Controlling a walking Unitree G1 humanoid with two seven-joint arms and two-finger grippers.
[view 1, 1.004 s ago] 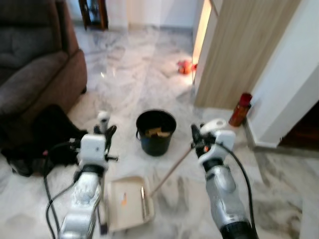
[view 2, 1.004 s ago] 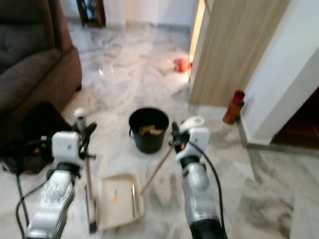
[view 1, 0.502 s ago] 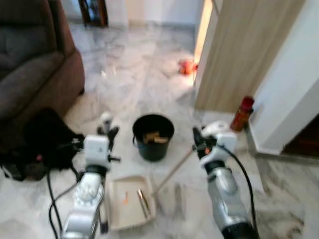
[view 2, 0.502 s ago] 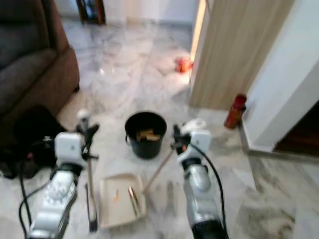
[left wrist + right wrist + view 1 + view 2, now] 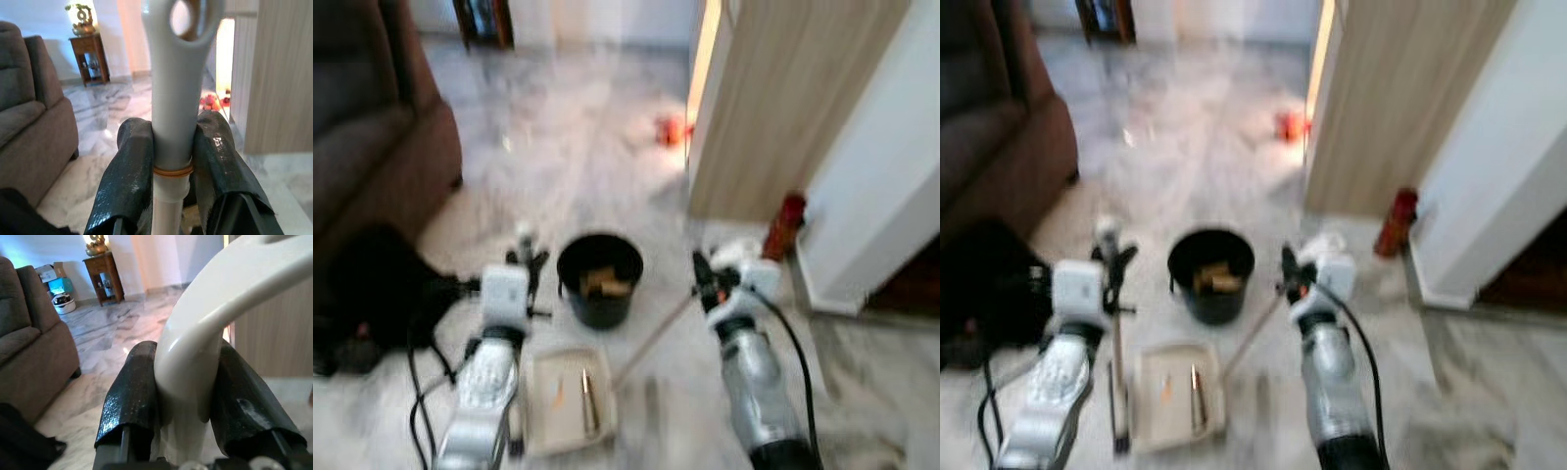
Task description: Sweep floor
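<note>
My left gripper [image 5: 524, 258] is shut on the white upright handle [image 5: 176, 73] of a broom beside a beige dustpan [image 5: 548, 423] that lies on the marble floor between my arms. Small bits of litter lie in the pan. My right gripper [image 5: 705, 282] is shut on the curved white grip [image 5: 215, 318] of the dustpan. Its thin stick [image 5: 651, 338] slants down to the pan's right edge. A black bucket [image 5: 599, 305] with some rubbish inside stands just beyond the pan, between the two grippers.
A brown sofa [image 5: 372, 147] and a black bag [image 5: 362, 294] are on the left. A wooden panel [image 5: 773, 108], a red bottle [image 5: 785, 223] and a white wall corner [image 5: 881, 176] stand on the right. A small red object [image 5: 668, 128] lies farther away on the floor.
The whole picture has shifted and blurred, so the camera has moved. Both grippers keep their holds. The broom's lower end still sits beside the dustpan.
</note>
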